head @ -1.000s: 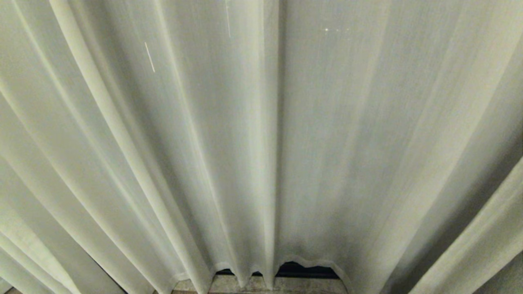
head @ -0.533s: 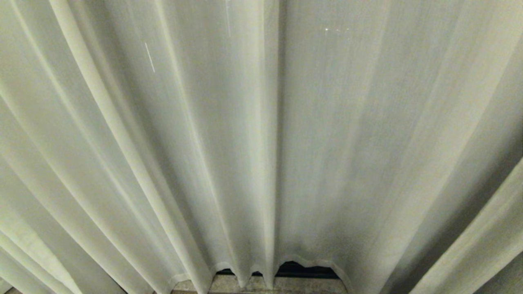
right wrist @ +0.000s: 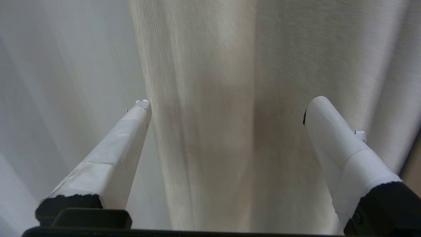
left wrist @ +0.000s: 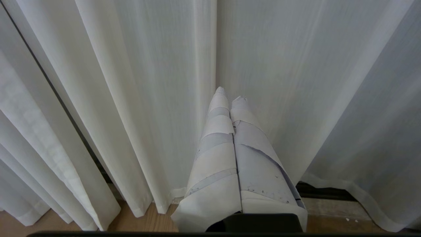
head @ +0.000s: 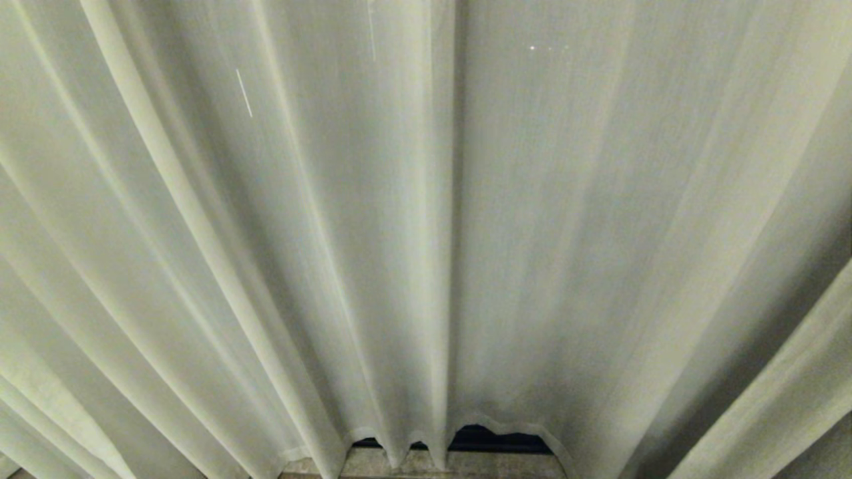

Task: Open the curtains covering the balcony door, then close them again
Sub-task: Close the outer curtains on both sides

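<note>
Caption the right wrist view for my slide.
Right end effector open, fingers straddling a cream woven curtain fold beside the paler sheer.

Curtains [head: 266,233]: thin matt sheer cloth; beside it a coarser cream woven panel [right wrist: 204,98]. Gripper fingers [left wrist: 220,144] wrapped in matt white tape. Floor [left wrist: 154,222] under curtains: smooth wood.

The pale sheer curtains [head: 333,233] hang drawn in long pleats, hems near the floor, hiding the door.
</note>
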Motion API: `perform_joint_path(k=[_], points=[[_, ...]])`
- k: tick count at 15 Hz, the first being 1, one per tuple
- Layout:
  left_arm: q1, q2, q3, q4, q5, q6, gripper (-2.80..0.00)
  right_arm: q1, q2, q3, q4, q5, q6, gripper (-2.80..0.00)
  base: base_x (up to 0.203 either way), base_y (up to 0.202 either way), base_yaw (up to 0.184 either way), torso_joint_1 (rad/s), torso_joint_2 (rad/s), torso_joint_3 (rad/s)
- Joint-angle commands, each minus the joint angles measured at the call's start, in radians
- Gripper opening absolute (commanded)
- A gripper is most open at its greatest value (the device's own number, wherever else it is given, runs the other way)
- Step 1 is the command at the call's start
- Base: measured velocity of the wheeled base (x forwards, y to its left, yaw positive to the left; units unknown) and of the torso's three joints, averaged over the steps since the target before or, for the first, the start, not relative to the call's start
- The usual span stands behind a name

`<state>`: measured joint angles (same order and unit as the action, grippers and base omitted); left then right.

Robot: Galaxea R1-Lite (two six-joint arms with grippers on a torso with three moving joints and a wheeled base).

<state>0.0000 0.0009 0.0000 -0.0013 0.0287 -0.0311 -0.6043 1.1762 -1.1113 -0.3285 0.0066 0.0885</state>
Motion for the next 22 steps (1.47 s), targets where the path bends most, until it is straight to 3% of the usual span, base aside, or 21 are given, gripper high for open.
perform_joint_path(k=[1,10,18,19,22], points=[[0.0,-0.001,0.0,0.0,0.0,0.0,-2.8,0.0,0.09,-0.061,-0.003,0.005,0.013,0.0,0.0,0.0,0.0,0.0,0.0,0.0],[0.0,-0.001,0.0,0.0,0.0,0.0,-2.8,-0.001,0.333,-0.263,-0.091,0.112,0.11,0.0,0.0,0.0,0.0,0.0,0.0,0.0],[0.0,-0.001,0.0,0.0,0.0,0.0,-2.8,-0.015,0.44,-0.349,-0.112,0.115,0.123,0.0,0.0,0.0,0.0,0.0,0.0,0.0],[0.0,-0.001,0.0,0.0,0.001,0.0,-2.8,-0.015,0.438,-0.348,-0.109,0.115,0.123,-2.8,0.0,0.0,0.0,0.0,0.0,0.0],[0.0,-0.001,0.0,0.0,0.0,-0.001,-2.8,-0.019,0.422,-0.344,-0.104,0.116,0.125,-2.8,0.0,0.0,0.0,0.0,0.0,0.0]])
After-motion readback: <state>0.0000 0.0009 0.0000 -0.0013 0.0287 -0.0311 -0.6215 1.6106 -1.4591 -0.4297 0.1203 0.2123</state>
